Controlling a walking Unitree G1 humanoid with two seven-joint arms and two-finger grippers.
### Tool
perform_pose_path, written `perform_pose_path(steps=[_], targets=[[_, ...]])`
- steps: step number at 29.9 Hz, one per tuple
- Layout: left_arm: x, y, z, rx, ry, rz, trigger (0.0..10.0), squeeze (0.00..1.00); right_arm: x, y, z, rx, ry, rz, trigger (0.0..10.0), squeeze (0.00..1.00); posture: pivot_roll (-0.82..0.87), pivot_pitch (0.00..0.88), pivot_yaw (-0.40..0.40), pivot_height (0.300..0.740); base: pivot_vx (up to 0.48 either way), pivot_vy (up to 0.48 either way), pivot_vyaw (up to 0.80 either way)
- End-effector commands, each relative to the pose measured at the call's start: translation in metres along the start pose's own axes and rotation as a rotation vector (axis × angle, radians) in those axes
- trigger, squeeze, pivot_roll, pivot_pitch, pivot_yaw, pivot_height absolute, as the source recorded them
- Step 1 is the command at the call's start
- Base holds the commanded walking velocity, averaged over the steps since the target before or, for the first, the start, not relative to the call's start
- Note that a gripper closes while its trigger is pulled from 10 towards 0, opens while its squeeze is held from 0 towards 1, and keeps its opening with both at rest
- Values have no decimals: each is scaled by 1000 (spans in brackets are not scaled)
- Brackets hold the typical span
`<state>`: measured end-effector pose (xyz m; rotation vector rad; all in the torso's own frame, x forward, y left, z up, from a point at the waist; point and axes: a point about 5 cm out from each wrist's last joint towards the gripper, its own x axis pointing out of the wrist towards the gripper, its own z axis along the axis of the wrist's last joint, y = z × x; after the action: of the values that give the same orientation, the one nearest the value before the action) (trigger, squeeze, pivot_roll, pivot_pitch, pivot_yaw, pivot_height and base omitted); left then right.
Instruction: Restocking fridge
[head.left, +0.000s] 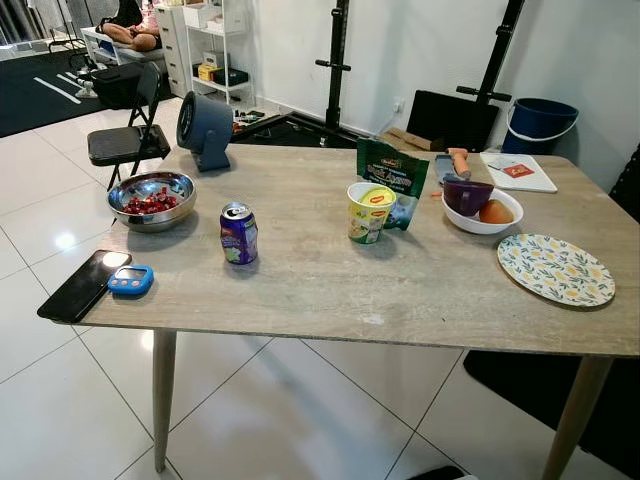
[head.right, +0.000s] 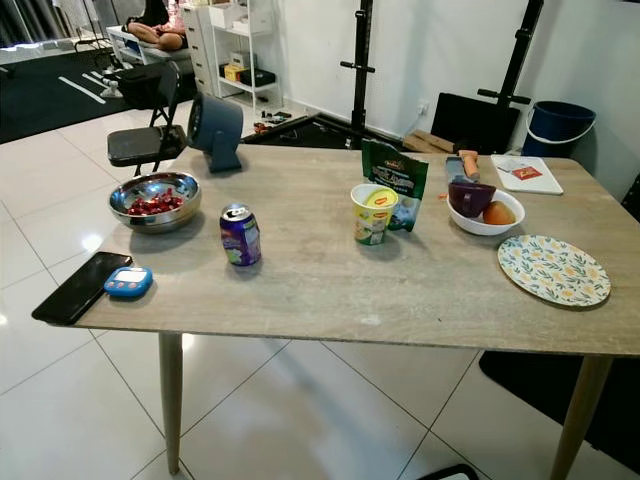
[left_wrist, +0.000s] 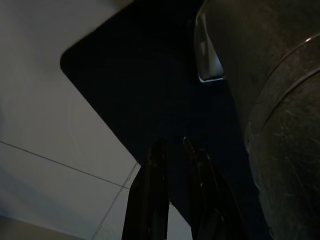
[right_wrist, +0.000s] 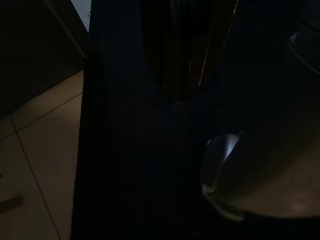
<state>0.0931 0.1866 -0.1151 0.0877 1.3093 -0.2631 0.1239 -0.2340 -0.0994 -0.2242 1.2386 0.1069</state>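
A wooden table stands before me with food on it. A purple drink can is upright left of centre. To its right are a yellow instant-noodle cup and, behind that, a green snack packet. A steel bowl of red pieces sits at the left. A white bowl holds a purple bowl and an orange fruit. Both arms are moving below the table. In the dark wrist views my left gripper and right gripper are shut, holding nothing, above floor tiles and a dark mat.
A patterned plate lies at the table's right, a black phone and blue timer at its left corner, a grey fan at the back. A folding chair, blue bucket and shelves stand behind; a person is far back.
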Motion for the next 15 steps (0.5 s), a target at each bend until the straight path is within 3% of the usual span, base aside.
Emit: perform_pose_path(steps=[1, 12, 15], targets=[[1, 0, 28, -11, -122, 1, 10000, 0, 0, -2, 0, -2, 2, -7, 10000, 0, -50, 0, -1, 740, 0, 0, 0], [0, 3, 26, -9, -123, 4, 10000, 0, -1, -4, 0, -28, 7, -11, 10000, 0, -50, 0, -1, 740, 0, 0, 0], [3, -9, 27, 4, -128, -9, 10000, 0, -1, -5, 0, -46, 7, -18, 10000, 0, -54, 0, 1, 740, 0, 0, 0]])
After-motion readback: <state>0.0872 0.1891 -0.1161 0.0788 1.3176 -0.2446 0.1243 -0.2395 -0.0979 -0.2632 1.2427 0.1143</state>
